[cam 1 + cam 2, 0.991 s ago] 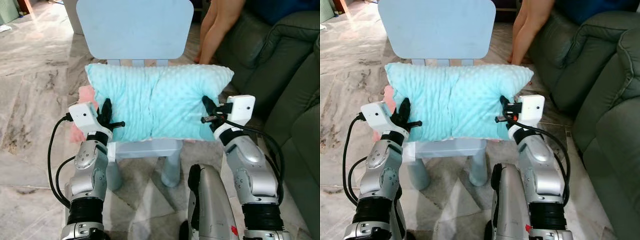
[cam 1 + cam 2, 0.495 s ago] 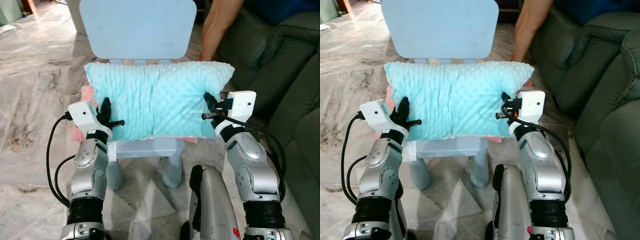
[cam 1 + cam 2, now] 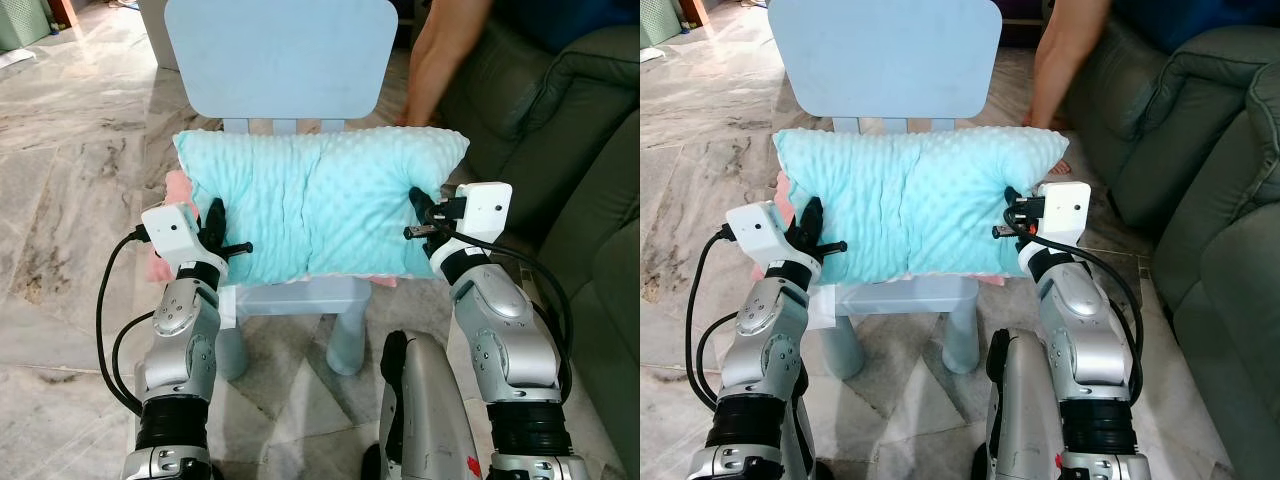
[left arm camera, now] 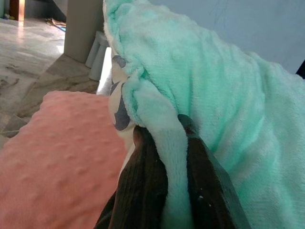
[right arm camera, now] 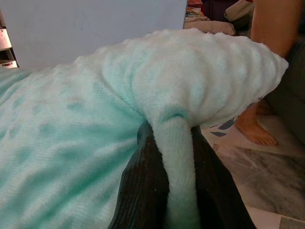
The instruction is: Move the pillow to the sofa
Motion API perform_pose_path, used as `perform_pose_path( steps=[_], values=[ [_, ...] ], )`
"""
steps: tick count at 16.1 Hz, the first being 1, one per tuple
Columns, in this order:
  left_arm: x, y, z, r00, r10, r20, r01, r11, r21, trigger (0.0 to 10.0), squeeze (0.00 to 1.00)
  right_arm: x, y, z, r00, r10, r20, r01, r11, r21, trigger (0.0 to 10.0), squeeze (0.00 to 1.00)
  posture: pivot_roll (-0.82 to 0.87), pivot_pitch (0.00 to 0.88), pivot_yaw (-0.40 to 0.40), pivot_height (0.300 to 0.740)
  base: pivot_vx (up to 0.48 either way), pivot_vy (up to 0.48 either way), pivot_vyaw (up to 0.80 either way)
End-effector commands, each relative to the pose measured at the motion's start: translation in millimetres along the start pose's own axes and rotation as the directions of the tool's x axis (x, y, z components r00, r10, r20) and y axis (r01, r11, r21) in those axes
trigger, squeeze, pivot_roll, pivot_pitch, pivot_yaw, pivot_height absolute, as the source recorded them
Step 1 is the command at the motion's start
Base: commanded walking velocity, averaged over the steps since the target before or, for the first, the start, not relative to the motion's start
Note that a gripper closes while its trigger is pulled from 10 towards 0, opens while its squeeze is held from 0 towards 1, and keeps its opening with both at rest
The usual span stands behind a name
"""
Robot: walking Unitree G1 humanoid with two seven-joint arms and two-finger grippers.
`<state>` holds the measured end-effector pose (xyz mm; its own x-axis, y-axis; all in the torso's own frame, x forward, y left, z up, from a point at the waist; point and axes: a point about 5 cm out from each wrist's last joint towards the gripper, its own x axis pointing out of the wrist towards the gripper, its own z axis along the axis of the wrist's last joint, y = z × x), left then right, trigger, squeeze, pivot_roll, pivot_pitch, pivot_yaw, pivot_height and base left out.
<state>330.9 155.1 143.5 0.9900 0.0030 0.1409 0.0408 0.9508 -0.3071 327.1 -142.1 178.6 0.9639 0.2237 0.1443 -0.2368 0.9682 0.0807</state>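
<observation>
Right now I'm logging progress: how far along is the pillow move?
Done: left gripper and right gripper each pinch an end of the mint pillow. In hand: it is held above the blue chair. Left: carrying it to the sofa.

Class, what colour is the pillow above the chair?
Mint green pillow, dotted texture; clearest in the left eye view.

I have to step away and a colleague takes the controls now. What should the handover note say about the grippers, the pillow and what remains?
Left gripper: shut on the left edge of the pillow, a fold of fabric pinched between its fingers.
Right gripper: shut on the pillow's right edge the same way.
The pillow is held above the seat of the light blue chair, over a pink cushion.
The sofa is to the robot's right; a person's leg is near it.
Done: both grips.
Left: carry to the sofa, release.
</observation>
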Motion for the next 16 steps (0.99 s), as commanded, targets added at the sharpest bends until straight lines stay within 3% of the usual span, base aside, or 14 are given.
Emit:
perform_pose_path(
  steps=[1,5,16],
  values=[
    [-0.4,0.0,-0.8,1.0,0.002,-0.005,-0.002,1.0,0.003,10.0,0.0,3.6,0.4,15.4,0.999,0.009,0.051,-0.008,1.0,-0.007,10.0,0.0,-0.15,0.0,-0.046,0.36,0.0,0.0,0.0],
    [0.3,0.1,-1.3,1.0,0.006,-0.006,-0.006,1.0,0.001,10.0,0.0,4.0,-0.6,15.4,0.999,0.009,0.05,-0.009,1.0,-0.009,10.0,0.0,-0.15,0.0,-0.05,0.378,0.0,0.0,0.0],
    [0.5,-1.4,-2.4,1.0,-0.009,-0.021,0.009,1.0,0.01,10.0,0.0,3.9,0.2,12.4,0.999,0.001,0.042,-0.001,1.0,0.004,10.0,0.0,-0.15,0.0,-0.036,0.518,0.0,0.0,0.0]
  ],
)
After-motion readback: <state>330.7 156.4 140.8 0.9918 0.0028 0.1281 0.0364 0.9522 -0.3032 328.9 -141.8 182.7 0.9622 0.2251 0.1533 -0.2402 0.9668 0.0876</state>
